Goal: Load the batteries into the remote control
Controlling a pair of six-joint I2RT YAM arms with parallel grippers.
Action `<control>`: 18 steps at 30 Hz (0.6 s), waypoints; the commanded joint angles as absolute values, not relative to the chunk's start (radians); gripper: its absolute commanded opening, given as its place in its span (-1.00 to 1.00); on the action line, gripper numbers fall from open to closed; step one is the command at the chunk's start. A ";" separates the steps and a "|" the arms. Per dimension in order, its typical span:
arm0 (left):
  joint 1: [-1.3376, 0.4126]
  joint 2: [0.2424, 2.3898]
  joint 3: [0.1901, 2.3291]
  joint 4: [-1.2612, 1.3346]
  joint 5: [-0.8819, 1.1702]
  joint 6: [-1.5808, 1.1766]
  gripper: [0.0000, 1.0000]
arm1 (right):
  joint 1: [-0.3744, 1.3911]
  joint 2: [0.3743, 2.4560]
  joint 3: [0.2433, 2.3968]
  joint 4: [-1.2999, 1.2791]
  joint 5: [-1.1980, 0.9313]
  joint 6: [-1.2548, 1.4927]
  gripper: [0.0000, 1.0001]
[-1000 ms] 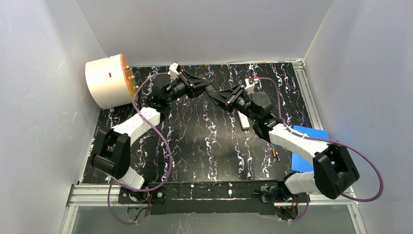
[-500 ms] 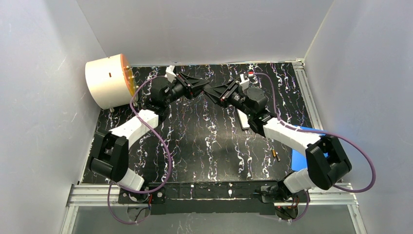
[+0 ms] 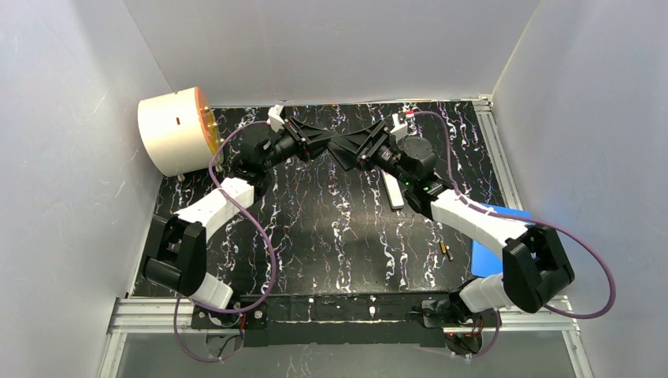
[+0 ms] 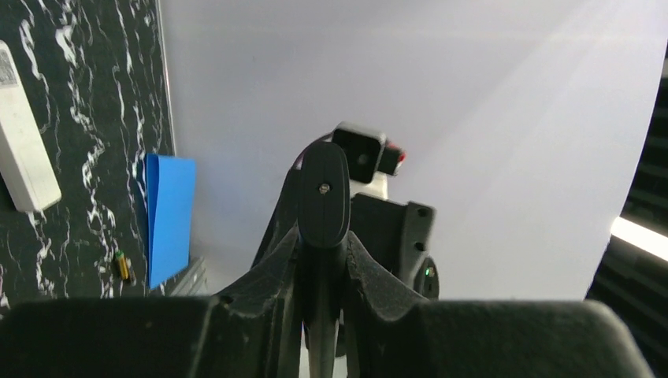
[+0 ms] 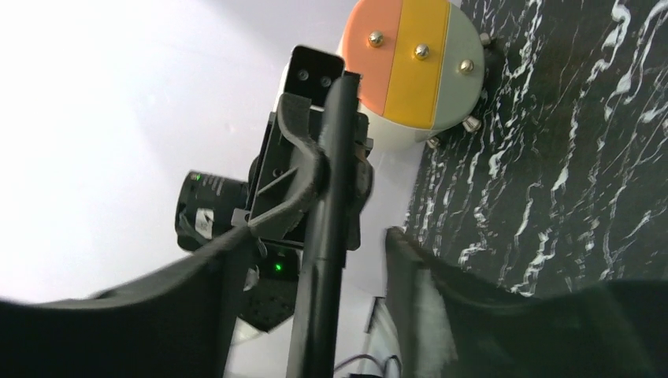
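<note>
My left gripper (image 4: 323,240) is clamped on the black remote control (image 4: 324,181) above the far edge's middle; my right gripper (image 5: 319,236), open astride it, should close squarely, I judge; a battery (image 3: 446,252) lies near the right edge.

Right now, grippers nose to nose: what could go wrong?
Drop: only the left gripper clamps the black bar; the right gripper stands open around it, so an early release likely drops it.
Collision: both grippers are nose to nose; a small overshoot could jam them.
The battery lies beside the right arm, which could sweep it.
</note>
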State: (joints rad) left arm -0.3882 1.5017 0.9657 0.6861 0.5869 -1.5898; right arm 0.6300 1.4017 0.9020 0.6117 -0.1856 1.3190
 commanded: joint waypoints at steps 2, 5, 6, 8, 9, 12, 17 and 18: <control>-0.388 1.453 0.989 0.713 0.774 -1.532 -1.00 | 0.603 1.312 0.949 0.576 -0.288 1.165 0.74; -0.380 1.462 1.005 0.714 0.815 -1.498 -1.00 | 0.578 1.294 0.945 0.553 -0.362 1.149 0.92; -0.379 1.465 1.018 0.714 0.837 -1.481 -1.00 | 0.567 1.298 0.940 0.552 -0.391 1.148 0.93; -0.379 1.463 1.042 0.713 0.871 -1.452 -1.00 | 0.555 1.325 0.947 0.566 -0.496 1.133 0.94; -0.380 1.464 1.055 0.713 0.891 -1.435 -1.00 | 0.553 1.339 0.958 0.567 -0.555 1.108 0.94; -0.379 1.465 1.083 0.714 0.953 -1.383 -1.00 | 0.551 1.366 0.985 0.600 -0.759 1.015 0.87; -0.379 1.466 1.097 0.713 1.021 -1.311 -1.00 | 0.552 1.367 1.040 0.580 -0.880 0.955 0.61; -0.379 1.465 1.097 0.713 1.027 -1.298 -1.00 | 0.551 1.375 1.051 0.573 -0.890 0.958 0.52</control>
State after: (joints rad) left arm -0.3836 1.5017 1.0615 0.6956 0.9279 -1.3823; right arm 0.5518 1.3746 0.9535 0.5583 -0.7322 1.0355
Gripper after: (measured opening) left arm 0.166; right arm 0.824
